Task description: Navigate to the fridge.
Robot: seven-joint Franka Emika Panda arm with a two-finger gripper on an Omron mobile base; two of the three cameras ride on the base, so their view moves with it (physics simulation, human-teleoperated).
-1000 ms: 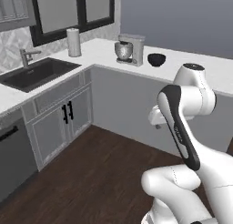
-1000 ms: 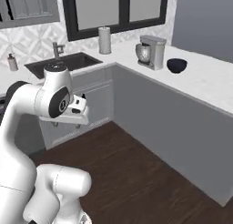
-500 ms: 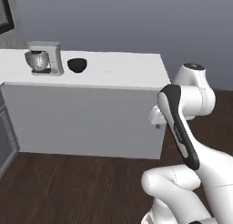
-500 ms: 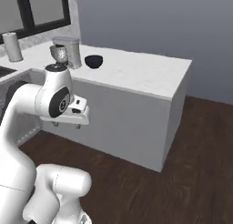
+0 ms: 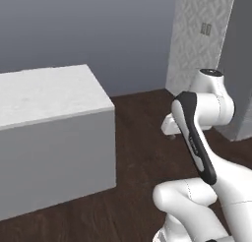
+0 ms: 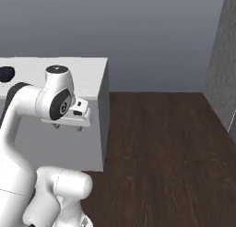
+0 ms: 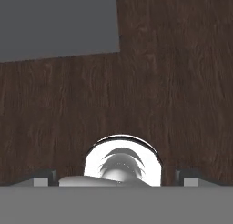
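In left base view: counter point(image 5: 49, 96) left; gripper point(image 5: 170, 130) folded against arm, opening cannot be told; dark grey fridge point(image 5: 241, 64) at right edge, beyond it. Right base view: gripper point(image 6: 67, 126) beside counter point(image 6: 92, 78); bowl point(image 6: 5, 74) left. Hand view: wood floor point(image 7: 173, 82), fingers point(image 7: 42, 178) far apart.

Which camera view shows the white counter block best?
The left base view: the counter shows its top and one side face, with nothing in front. In the right base view the arm covers much of it; its top and end face show. In the hand view, the grey patch may be its side; I cannot tell.
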